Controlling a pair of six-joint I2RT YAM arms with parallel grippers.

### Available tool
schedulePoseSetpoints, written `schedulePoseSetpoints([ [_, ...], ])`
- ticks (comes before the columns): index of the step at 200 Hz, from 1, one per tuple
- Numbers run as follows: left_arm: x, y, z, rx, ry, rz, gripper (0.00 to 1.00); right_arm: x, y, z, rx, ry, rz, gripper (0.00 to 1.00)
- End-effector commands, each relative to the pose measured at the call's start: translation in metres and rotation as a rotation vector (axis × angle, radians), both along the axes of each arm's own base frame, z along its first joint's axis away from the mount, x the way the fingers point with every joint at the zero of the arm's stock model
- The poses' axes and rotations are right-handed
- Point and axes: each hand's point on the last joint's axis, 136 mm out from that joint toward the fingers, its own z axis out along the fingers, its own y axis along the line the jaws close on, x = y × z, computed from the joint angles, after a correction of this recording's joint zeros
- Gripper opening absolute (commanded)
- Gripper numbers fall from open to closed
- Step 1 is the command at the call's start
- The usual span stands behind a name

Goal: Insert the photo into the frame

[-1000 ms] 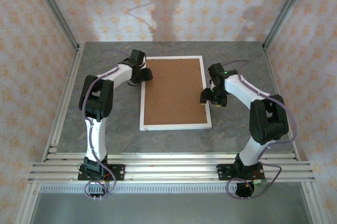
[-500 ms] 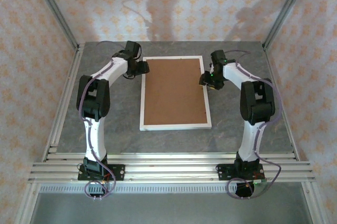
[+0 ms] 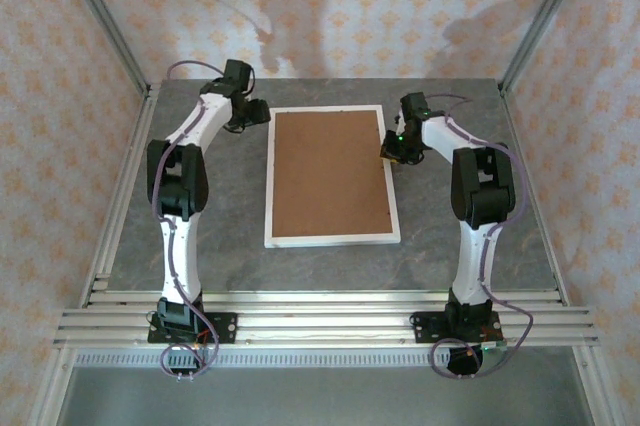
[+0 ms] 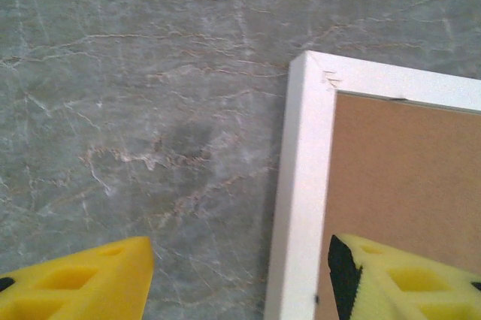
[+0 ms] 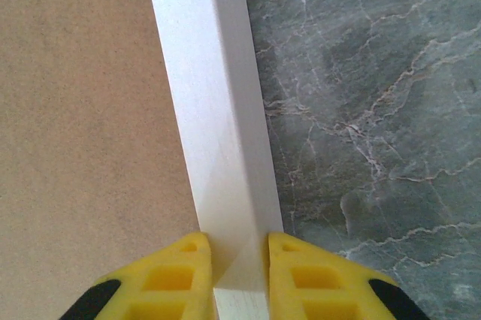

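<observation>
Right fingers [image 5: 180, 282] now farther up the frame [image 5: 218, 110], tight on its edge; left fingers [image 4: 83, 275] apart, farther back.

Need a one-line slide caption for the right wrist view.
Right gripper pinches the frame rail, with brown backing board one side, marble table the other.

The left arm [image 3: 178, 191] is extended from its base toward the far left of the surface, with the forearm angled inward. The left end effector [image 3: 258, 113] is presented with its jaws wide apart; nothing is gripped between the yellow fingers [image 4: 105, 275]. The right arm [image 3: 482, 191] is extended forward, with the wrist turned inward to the left. The right end effector [image 5: 239, 252] is pointed downward, and its jaws are closed against both sides of the right rail of the frame [image 5: 214, 110].
</observation>
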Motion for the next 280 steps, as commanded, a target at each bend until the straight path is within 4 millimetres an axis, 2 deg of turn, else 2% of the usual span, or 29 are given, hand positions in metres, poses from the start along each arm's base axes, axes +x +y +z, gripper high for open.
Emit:
schedulePoseSetpoints([
  [1,-0.013,-0.001,-0.016,0.015,0.106,-0.066,0.64,-0.011,-0.001,-0.016,-0.004,0.041,0.003,0.18],
  [72,-0.036,-0.014,-0.039,-0.037,0.213,-0.114,0.63,-0.013,0.000,-0.022,-0.002,0.065,0.002,0.18],
  [152,-0.052,-0.027,-0.052,-0.047,0.253,-0.133,0.63,-0.011,0.001,-0.021,0.000,0.064,-0.002,0.18],
  [233,-0.051,-0.040,-0.068,-0.069,0.285,-0.135,0.62,-0.016,0.000,-0.026,0.000,0.076,-0.002,0.17],
  [280,-0.073,-0.063,-0.098,-0.074,0.402,-0.189,0.62,-0.016,0.006,-0.028,-0.021,0.077,0.022,0.16],
])
